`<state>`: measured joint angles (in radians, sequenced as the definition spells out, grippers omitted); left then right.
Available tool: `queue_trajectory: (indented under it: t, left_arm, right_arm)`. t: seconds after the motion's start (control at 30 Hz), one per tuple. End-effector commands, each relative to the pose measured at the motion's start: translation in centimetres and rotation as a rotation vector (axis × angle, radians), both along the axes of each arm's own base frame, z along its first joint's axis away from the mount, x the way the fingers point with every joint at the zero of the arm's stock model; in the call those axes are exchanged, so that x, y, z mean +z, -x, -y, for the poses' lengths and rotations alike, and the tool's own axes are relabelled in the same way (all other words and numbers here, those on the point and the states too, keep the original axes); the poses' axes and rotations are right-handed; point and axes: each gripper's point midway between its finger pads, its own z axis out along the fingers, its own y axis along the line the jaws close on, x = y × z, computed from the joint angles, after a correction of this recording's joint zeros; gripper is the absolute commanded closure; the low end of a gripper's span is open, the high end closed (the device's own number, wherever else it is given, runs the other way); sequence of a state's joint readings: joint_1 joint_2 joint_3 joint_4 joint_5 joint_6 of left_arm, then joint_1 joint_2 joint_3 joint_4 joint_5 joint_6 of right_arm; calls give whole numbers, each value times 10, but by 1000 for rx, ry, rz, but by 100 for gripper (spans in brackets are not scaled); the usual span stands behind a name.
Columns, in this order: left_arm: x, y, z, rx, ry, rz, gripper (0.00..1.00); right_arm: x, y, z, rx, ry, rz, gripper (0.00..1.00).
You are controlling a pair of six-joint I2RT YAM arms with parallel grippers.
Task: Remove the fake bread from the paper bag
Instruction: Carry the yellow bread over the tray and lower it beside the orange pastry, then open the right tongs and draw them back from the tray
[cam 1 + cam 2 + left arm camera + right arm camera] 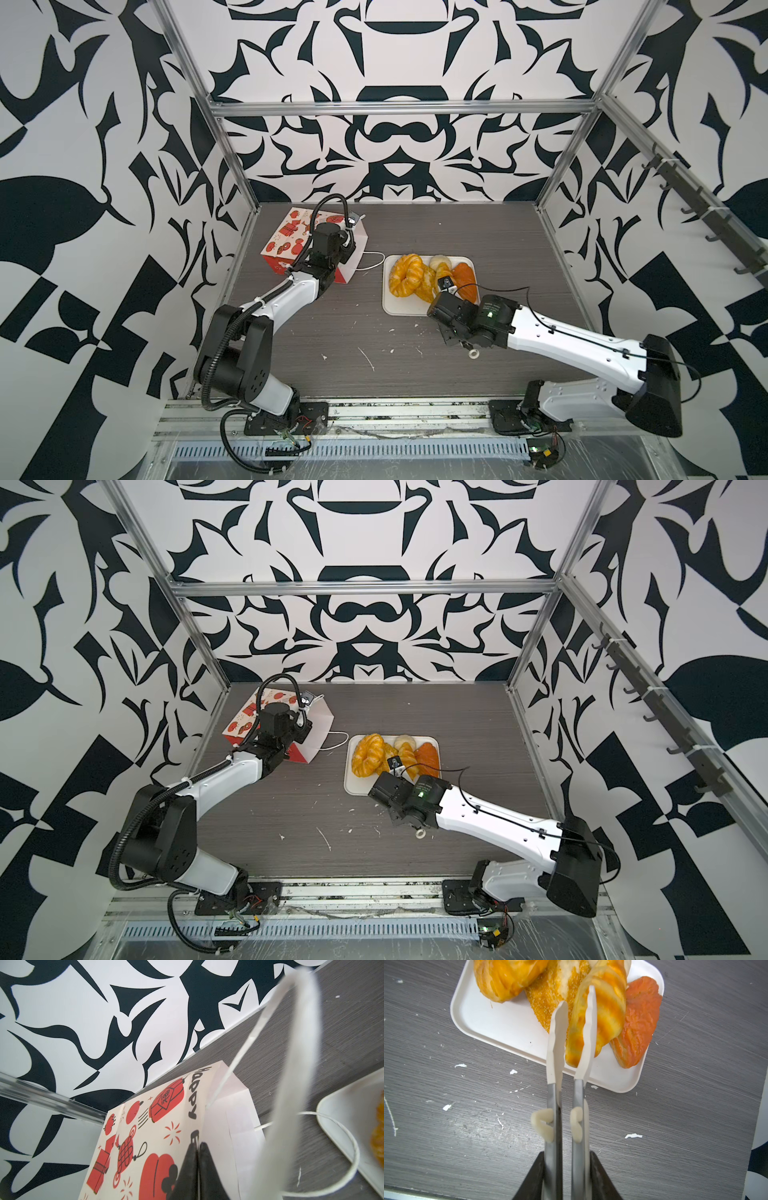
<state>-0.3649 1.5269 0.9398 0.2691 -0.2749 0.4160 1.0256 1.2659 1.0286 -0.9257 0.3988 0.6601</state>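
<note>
All the fake bread (405, 274) is seen on the white tray (492, 1022) mid-tabletop (374, 332), outside the paper bag (282, 237), which is laid sideways by the far-left corner. The croissant (604, 1018) is aligned lengthwise under the right-hand tip of the tongs (556, 1047), which are clamped in the right fingers (600, 1180). The bag's rim is pinched by the left fingers (187, 1169), which are pressed together.

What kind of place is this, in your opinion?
Probably a robot test cell in a lab: silver aluminium frame bars, walls of black-and-white printed pattern, and two white-and-black robot arms bolted at a grey wood-grain table.
</note>
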Motion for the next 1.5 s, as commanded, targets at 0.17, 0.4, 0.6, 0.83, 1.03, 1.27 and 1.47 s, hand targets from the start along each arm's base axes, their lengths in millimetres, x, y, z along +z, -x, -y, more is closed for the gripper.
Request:
queue_trajectory:
  t: [0.17, 0.4, 0.6, 0.83, 1.03, 1.27, 1.47]
  left_arm:
    - [10, -1, 0, 1, 20, 27, 91]
    - [10, -1, 0, 3, 21, 30, 92]
    - [13, -1, 0, 2, 21, 36, 91]
    - [15, 0, -2, 8, 22, 46, 92]
    - [18, 0, -3, 12, 25, 53, 91]
    - [22, 1, -7, 21, 29, 60, 92]
    - [22, 1, -8, 25, 31, 62, 92]
  right_arm:
    - [43, -13, -3, -37, -109, 131, 67]
    - [63, -25, 6, -64, -107, 236, 66]
    - [74, -36, 44, -179, -33, 340, 65]
    - [51, -48, 117, -440, -110, 345, 65]
    - [2, -62, 152, -571, -161, 232, 66]
    - [-55, -76, 170, -652, -130, 106, 66]
    - [-88, -86, 180, -710, -139, 3, 64]
